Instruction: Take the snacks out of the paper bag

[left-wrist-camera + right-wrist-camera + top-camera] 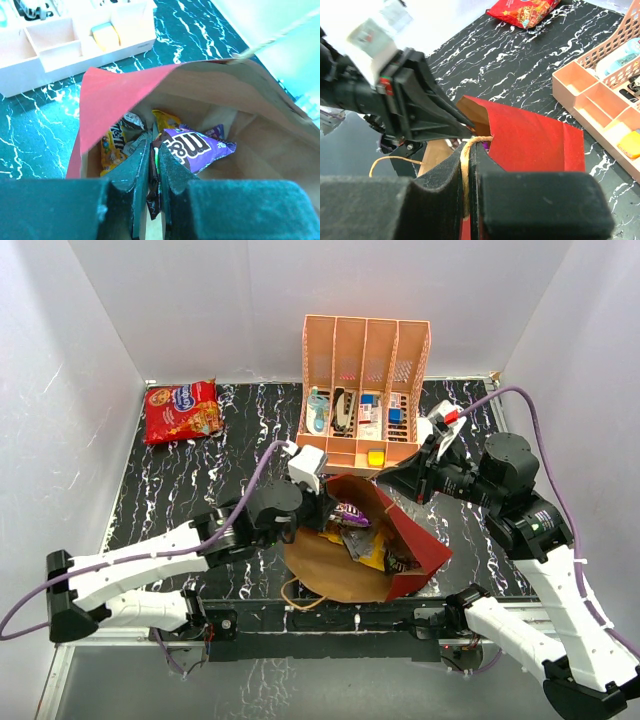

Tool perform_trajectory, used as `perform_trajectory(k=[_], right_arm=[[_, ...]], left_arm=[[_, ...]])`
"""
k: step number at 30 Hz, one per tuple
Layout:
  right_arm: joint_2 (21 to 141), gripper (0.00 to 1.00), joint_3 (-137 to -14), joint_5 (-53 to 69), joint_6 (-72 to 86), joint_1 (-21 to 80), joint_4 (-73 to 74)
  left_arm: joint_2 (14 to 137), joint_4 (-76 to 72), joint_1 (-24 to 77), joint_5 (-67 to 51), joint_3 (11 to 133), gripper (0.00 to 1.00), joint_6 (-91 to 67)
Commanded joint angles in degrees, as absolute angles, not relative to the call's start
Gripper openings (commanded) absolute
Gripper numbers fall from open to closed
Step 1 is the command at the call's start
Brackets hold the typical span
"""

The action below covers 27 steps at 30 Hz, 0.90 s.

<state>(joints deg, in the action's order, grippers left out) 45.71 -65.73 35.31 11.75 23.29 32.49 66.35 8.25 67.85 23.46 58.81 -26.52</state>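
**While one holds, one pinches**

Only the left wrist view shows the brown end of the purple candy packet point(152, 200) between the narrow jaws of the left gripper point(154, 137), inside the paper bag point(260, 115). The right wrist view shows the right gripper point(468, 145) closed on the twine handle point(465, 162).

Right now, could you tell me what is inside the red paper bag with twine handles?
A purple candy packet pinched by the left gripper and yellow packets show; anything beneath is covered.

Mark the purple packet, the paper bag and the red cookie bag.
purple packet point(197, 147), left wrist view, printed front.
paper bag point(535, 142), right wrist view, red outer wall.
red cookie bag point(182, 412), top view, its middle.
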Motion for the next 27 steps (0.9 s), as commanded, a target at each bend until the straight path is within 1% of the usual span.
perform_trajectory(k=[1, 5, 7, 9, 12, 14, 16, 17, 19, 20, 23, 25, 27], right_arm=[[44.56, 0.08, -65.30, 33.97, 10.97, 23.38, 30.20], [44.48, 0.08, -65.39, 33.71, 10.49, 23.35, 31.31], [44.31, 0.08, -65.31, 33.46, 10.33, 23.38, 31.63], [44.06, 0.08, -65.09, 33.31, 10.24, 23.37, 31.67], [43.86, 0.08, -64.62, 33.27, 10.27, 23.38, 31.56], [43.86, 0.08, -64.39, 33.47, 10.24, 23.38, 31.46], [43.93, 0.08, -64.34, 33.49, 10.26, 23.37, 31.41], [43.94, 0.08, -64.37, 33.52, 10.24, 23.38, 31.52], [44.01, 0.08, -64.42, 33.57, 10.26, 23.38, 31.85], [43.99, 0.08, -64.42, 33.50, 10.32, 23.33, 31.99], [43.82, 0.08, -63.99, 33.87, 10.74, 23.38, 32.10], [43.46, 0.08, -63.38, 33.99, 11.08, 23.38, 31.60], [43.40, 0.08, -63.03, 34.00, 11.24, 23.38, 31.43]], left_arm=[[60.53, 13.79, 67.74, 17.87, 63.65, 0.00, -19.50], [55.34, 17.67, 67.76, 15.53, 68.63, 0.00, -11.70], [52.85, 19.21, 67.76, 18.93, 71.82, 0.00, -8.07], [50.99, 19.77, 67.76, 30.45, 73.77, 0.00, -7.60], [48.78, 16.29, 67.74, 53.46, 73.24, 0.00, -5.76], [47.75, 7.52, 67.76, 66.62, 69.31, 0.00, 1.78], [47.60, -7.52, 67.68, 72.94, 63.55, 0.00, 14.54], [47.81, -15.05, 67.50, 74.42, 60.69, 0.00, 19.67], [48.22, -27.58, 65.86, 73.62, 54.55, 0.00, 27.74], [48.58, -30.64, 65.02, 73.20, 52.87, 0.00, 28.58], [50.54, -23.04, 59.22, 69.33, 52.18, 0.00, 19.06], [53.41, -12.22, 53.16, 65.81, 54.72, 0.00, 6.34], [58.98, -2.24, 45.90, 62.15, 58.83, 0.00, -3.80]])
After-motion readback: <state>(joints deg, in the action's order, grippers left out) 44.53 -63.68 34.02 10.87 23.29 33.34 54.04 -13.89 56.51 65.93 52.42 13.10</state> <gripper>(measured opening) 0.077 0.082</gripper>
